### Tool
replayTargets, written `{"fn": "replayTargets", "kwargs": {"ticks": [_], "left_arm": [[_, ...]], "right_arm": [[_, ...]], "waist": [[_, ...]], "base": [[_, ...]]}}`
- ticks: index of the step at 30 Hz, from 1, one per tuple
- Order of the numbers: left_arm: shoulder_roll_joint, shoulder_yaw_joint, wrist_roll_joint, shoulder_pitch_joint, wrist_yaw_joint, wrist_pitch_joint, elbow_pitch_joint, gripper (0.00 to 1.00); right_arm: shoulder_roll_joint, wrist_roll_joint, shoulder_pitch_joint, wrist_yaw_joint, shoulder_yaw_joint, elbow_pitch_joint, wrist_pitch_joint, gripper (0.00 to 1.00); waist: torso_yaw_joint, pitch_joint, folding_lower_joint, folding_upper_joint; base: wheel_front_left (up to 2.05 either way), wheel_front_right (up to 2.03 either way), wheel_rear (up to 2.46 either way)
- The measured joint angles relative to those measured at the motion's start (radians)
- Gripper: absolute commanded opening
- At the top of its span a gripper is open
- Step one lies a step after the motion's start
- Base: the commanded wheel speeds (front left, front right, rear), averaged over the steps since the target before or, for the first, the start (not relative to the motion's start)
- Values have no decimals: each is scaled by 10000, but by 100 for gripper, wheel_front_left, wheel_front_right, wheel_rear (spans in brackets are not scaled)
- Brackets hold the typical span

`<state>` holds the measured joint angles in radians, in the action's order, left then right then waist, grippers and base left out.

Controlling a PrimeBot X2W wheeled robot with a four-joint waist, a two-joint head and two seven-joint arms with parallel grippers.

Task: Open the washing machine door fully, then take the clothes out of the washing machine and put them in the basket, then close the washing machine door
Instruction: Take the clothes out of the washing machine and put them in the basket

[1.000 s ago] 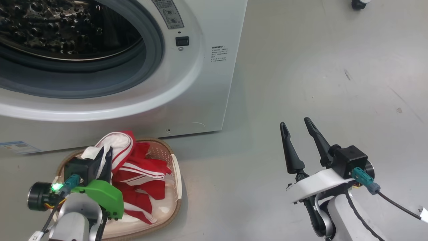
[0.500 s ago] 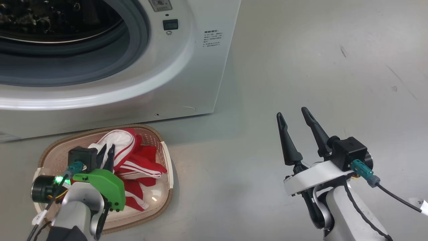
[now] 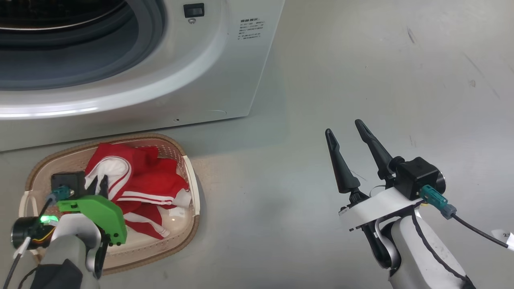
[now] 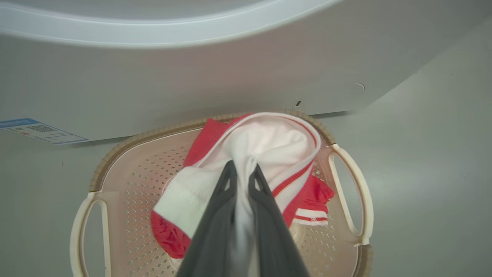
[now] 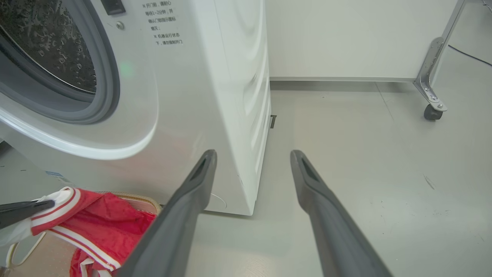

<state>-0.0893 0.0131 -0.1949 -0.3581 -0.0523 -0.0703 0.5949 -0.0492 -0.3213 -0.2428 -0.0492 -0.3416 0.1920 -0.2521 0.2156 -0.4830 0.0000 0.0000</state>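
The cream basket (image 3: pixel 192 188) stands on the floor in front of the white washing machine (image 3: pixel 209 76). Red and white clothes (image 3: pixel 148 180) lie heaped inside it. My left gripper (image 3: pixel 98 185) hangs over the basket, shut on a white fold of the clothes (image 4: pixel 276 142); in the left wrist view the cloth is pinched between the fingers of the left gripper (image 4: pixel 242 167) above the basket (image 4: pixel 153 132). My right gripper (image 3: pixel 343 127) stands open over bare floor to the right, with nothing in it; it (image 5: pixel 253 154) points past the washing machine (image 5: pixel 215 77). The washing machine door is out of view.
The machine's round opening with its grey gasket (image 3: pixel 144 40) is uncovered, and the steel drum (image 5: pixel 50 42) shows behind it. A blue label (image 4: pixel 38 130) sits low on the machine's front. A metal leg with a caster (image 5: pixel 432 111) stands at the far right before a white panel (image 5: pixel 346 38).
The head camera has tilted down, so the machine sits higher in the picture. My left gripper has lowered the white fold from above the basket's back rim into the basket. The right gripper stays open.
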Motion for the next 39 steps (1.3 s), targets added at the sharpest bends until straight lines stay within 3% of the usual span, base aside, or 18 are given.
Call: {"fn": "replayTargets", "kwargs": {"ticks": [17,36,37,39], "left_arm": [[-431,-397,-2,-1021,477,-224,2057,0],[-462,-385,0,-1600,573,113,3542,0],[-460,-387,0,-1639,579,151,3599,27],[-462,-389,2,-1693,663,290,3676,100]], "right_arm": [[0,159,-407,90,150,-257,0,100],[0,188,-559,92,157,-245,0,100],[0,188,-560,92,157,-245,0,100],[-2,188,-562,92,157,-242,0,100]], "waist": [[77,-1068,0,0],[37,-1218,2,0],[31,-1213,2,0],[19,-1200,1,0]], "base": [[0,0,0],[0,0,0],[0,0,0],[0,0,0]]}}
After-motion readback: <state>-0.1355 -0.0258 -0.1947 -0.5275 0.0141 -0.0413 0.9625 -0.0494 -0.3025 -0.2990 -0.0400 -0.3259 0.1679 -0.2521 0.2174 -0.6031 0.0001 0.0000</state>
